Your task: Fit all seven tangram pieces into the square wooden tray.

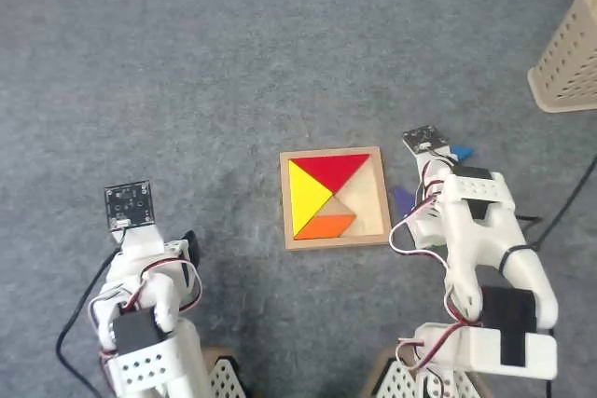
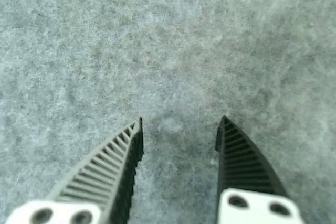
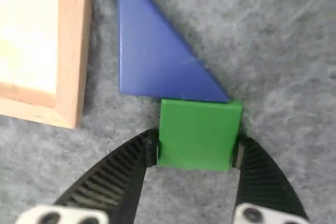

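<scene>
Square (image 3: 198, 129) seemingly clamped in right gripper (image 3: 194, 149).

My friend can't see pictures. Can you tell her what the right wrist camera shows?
The right gripper has its jaws pressed on two opposite sides of a green square lying on grey carpet. A blue triangle touches the square's far edge, and a corner of the wooden tray sits beside the triangle.
</scene>
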Controlling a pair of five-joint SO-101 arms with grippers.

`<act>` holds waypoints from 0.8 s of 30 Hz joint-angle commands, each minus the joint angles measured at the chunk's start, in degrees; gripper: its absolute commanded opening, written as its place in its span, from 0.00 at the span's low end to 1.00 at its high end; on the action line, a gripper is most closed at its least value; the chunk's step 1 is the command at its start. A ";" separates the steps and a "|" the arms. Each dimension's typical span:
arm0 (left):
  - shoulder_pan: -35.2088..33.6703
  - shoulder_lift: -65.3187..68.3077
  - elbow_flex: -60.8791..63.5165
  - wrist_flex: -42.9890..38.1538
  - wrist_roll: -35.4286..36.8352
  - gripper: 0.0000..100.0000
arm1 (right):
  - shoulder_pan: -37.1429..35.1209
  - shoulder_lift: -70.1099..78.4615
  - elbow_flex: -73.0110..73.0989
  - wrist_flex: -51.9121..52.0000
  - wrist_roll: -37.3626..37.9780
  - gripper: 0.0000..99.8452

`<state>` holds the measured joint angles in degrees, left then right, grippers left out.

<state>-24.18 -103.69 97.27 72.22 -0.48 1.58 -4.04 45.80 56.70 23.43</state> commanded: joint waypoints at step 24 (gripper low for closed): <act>0.18 -0.79 -0.75 0.26 -0.26 0.22 | 3.38 -27.38 3.60 1.19 -3.52 0.01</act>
<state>-24.18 -103.69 97.27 72.22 -0.48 6.68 -18.99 51.25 54.77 20.53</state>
